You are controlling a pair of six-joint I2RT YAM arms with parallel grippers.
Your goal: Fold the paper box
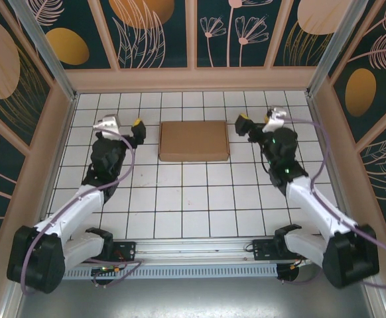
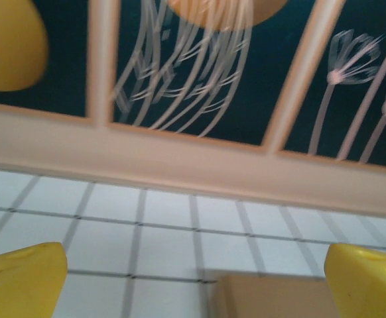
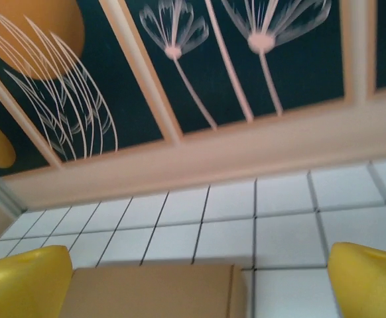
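The paper box lies shut as a flat brown rectangle on the white tiled floor, toward the back and midway between the arms. My left gripper hovers just left of it and stands open, its yellow fingertips wide apart with nothing between them. The left wrist view catches the box's far left corner low in the picture. On the other side, my right gripper is open too, yellow fingertips spread and empty. The right wrist view has the box's far right corner at the bottom.
A beige wall base and dark floral panels close off the back, with similar walls at left and right. White tiles stretch from the box toward the arm bases.
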